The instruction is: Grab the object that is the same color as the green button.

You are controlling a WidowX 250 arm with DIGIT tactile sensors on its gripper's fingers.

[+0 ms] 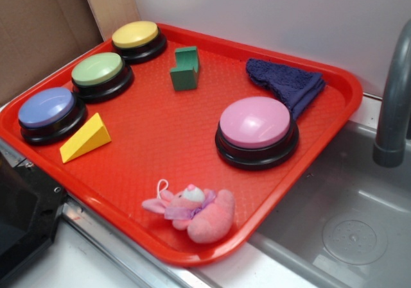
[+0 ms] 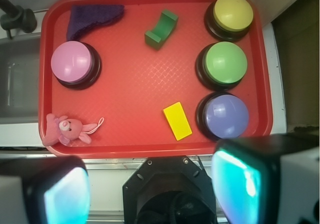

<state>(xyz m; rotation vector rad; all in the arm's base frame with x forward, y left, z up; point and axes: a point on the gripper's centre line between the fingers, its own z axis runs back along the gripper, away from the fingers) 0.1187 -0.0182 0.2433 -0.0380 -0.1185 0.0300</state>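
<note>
Item: green block (image 2: 161, 29) | Location: on red tray (image 2: 130, 134), nearest yellow button, apart from it | Our gripper (image 2: 150, 191): jaws spread wide, empty, high above tray edge, we note.

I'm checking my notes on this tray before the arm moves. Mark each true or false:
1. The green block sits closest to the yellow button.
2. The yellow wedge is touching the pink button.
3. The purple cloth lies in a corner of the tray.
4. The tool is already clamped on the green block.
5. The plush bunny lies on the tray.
1. True: the green block sits nearest the yellow button.
2. False: the yellow wedge lies by the blue-purple button, well apart from the pink button.
3. True: the purple cloth is in a corner of the tray.
4. False: the tool is off the tray, open, holding nothing.
5. True: the plush bunny lies near the tray's edge.
</note>
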